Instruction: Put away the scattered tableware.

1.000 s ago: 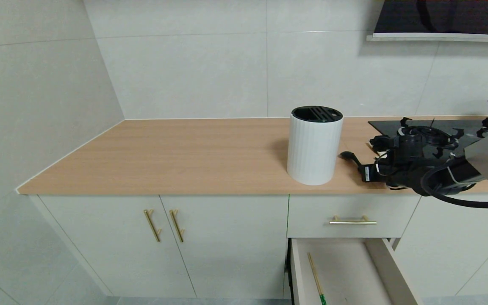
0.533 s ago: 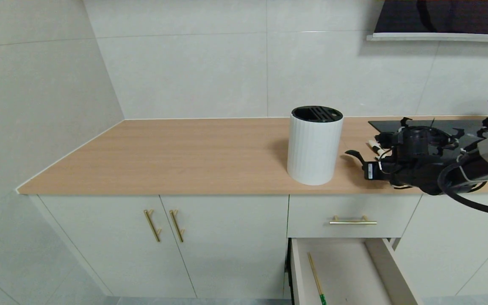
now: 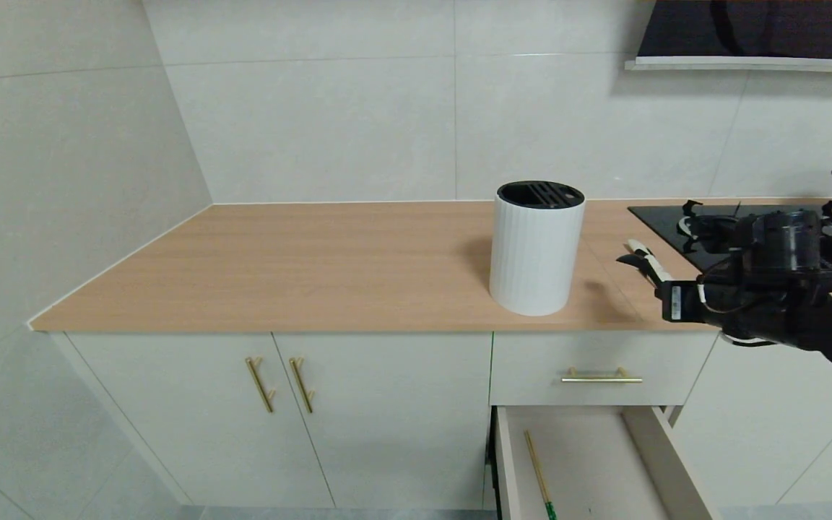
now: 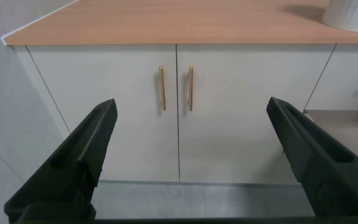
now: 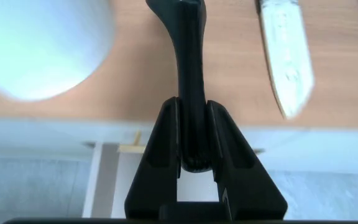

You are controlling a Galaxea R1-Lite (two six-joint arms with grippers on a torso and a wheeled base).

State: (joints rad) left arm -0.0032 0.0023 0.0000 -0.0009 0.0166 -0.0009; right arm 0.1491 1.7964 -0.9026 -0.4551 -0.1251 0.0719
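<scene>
One black utensil [image 5: 188, 74] is clamped in the right gripper [image 5: 191, 127] above the countertop [image 3: 315, 267], between one white holder [image 3: 535, 249] and one white knife [image 5: 284, 56]. Below, one open drawer [image 3: 506, 462] holds green-tipped chopsticks [image 3: 537, 473]. The left gripper [image 4: 191, 112] gapes before two cabinet doors [image 4: 229, 106].

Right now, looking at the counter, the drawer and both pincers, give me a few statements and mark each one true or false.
1. The right pincer is shut on a black utensil. True.
2. The white holder lies tipped on its side. False: it stands upright on the counter.
3. The lower drawer is pulled open, with chopsticks lying inside. True.
4. The left pincer grips a spoon. False: it is open and empty.
</scene>
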